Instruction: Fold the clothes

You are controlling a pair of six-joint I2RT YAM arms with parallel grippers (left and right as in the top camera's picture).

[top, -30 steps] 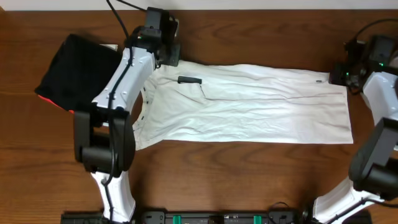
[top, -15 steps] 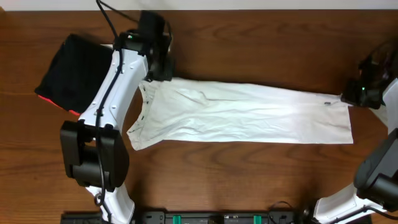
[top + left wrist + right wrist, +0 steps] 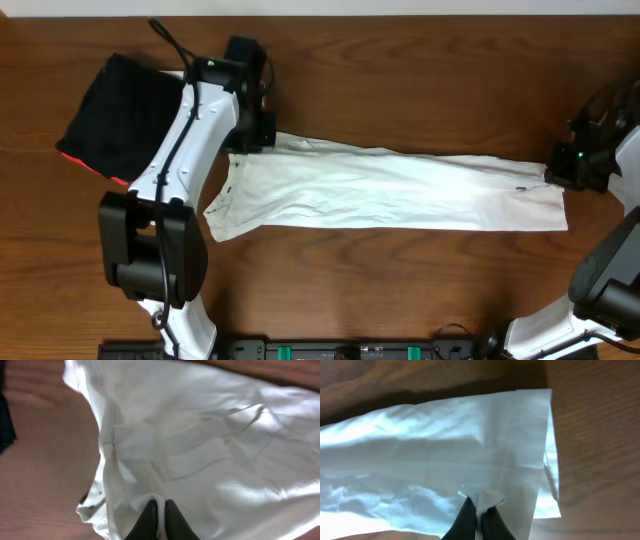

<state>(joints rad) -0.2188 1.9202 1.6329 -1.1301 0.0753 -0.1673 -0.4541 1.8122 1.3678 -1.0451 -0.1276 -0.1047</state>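
The white T-shirt [image 3: 390, 190] lies as a long narrow band across the table, its lettering hidden. My left gripper [image 3: 252, 138] is shut on the shirt's upper left edge, a pinch of white cloth [image 3: 159, 505] between its black fingers [image 3: 148, 519]. My right gripper [image 3: 556, 172] is shut on the shirt's upper right edge, cloth [image 3: 485, 497] pinched between its fingers [image 3: 465, 517]. A small black tag [image 3: 520, 188] shows near the right end. The far long edge hangs lifted between both grippers over the layer beneath.
A folded black garment [image 3: 115, 115] with a red edge lies at the far left, next to the left arm [image 3: 185, 130]. The wooden table [image 3: 400, 290] shows in front of the shirt. The table's back edge runs along the top.
Both grippers have pulled the shirt's far edge toward the front, folding it over. The shirt band has grown narrower, and the black mark seen on it one second ago is covered.
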